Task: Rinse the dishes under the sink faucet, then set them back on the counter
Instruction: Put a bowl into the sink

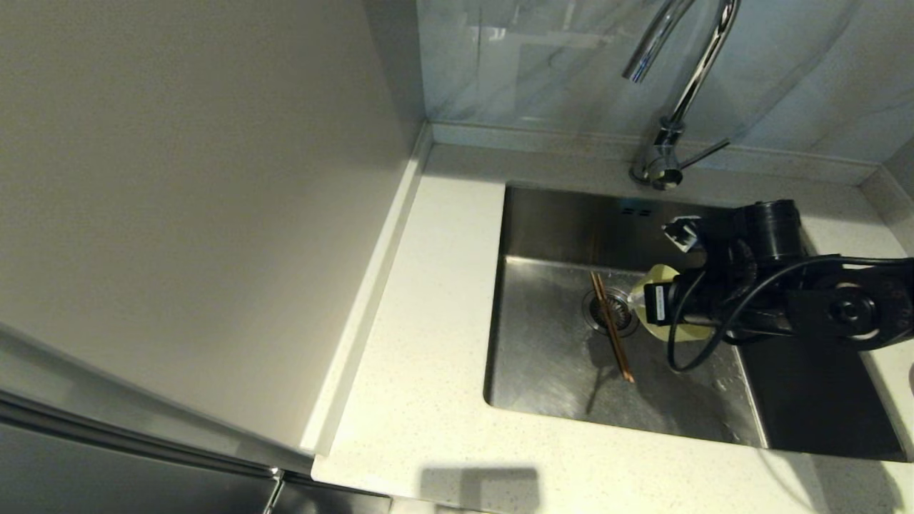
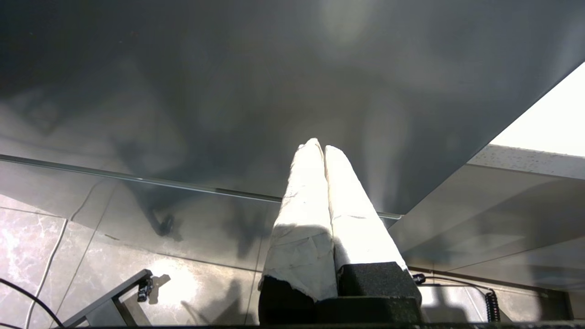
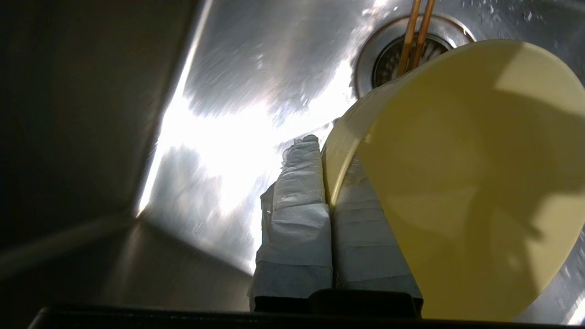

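Fingers [image 3: 297, 201] of the right gripper [image 3: 327, 155] are clamped on the pale-yellow bowl's [image 3: 466, 183] rim inside the sink [image 1: 550, 343].
Two chopsticks [image 1: 611, 327] are laid across the drain strainer [image 1: 623, 311] beside it; the left gripper [image 2: 323, 148] is pressed together, off the counter [image 1: 428, 371].

1. This is a home kitchen: a square steel sink [image 1: 550, 343] is set into a pale speckled stone tabletop [image 1: 428, 400] with a low raised rim.
2. A tall chrome tap [image 1: 675, 93] with a curved spout and thin lever stands behind the sink, against a glossy marbled wall panel [image 1: 785, 71].
3. Tableware lies in the sink: a yellow bowl [image 3: 466, 183] pinched at its rim by the right gripper [image 3: 327, 183], and brown chopsticks [image 1: 611, 326] across the round drain [image 1: 610, 312] just beside that gripper.
4. The left wrist view shows a marbled tiled floor [image 2: 27, 237].
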Controlling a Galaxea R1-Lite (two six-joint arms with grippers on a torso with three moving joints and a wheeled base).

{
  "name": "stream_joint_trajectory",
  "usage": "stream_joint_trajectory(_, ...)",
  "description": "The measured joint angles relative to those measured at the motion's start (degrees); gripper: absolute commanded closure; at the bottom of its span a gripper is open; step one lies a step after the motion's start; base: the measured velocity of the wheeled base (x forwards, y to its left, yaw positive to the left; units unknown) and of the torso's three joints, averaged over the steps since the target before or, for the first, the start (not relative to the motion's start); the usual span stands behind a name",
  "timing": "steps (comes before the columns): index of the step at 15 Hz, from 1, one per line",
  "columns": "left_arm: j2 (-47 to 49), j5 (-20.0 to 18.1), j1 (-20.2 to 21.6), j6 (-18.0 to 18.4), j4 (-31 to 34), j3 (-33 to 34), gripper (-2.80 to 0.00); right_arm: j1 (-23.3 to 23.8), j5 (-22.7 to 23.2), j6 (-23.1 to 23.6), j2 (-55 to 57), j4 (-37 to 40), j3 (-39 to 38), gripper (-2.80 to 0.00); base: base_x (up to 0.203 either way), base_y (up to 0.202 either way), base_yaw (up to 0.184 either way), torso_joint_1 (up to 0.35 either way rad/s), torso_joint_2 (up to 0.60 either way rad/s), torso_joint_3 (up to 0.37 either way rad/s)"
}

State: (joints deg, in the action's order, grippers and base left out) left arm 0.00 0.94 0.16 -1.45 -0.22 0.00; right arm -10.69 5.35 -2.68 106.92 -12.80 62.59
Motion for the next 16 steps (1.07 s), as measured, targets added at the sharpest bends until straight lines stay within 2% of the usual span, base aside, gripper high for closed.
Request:
stream_joint_trajectory(5,0.0,0.0,0.0,0.0,0.0,0.0,0.0,-0.5,-5.5,-0.9,16.9,-9.1,10.2,0.0,0.0,0.0,0.0,0.0,0.0,0.0)
stream_joint_trajectory(9,0.0,0.0,0.0,0.0,0.0,0.0,0.0,0.7,-11.3,0.0,25.9,-11.3,19.5,0.0,0.0,0.0,0.0,0.0,0.0,0.0)
stream_joint_trajectory(13,0.0,0.0,0.0,0.0,0.0,0.0,0.0,3.0,-11.8,5.5,29.3,-10.4,23.8,0.0,0.0,0.0,0.0,0.0,0.0,0.0)
stream_joint_trajectory(16,0.0,0.0,0.0,0.0,0.0,0.0,0.0,3.7,-11.7,5.9,30.6,-8.7,25.5,0.0,0.0,0.0,0.0,0.0,0.0,0.0)
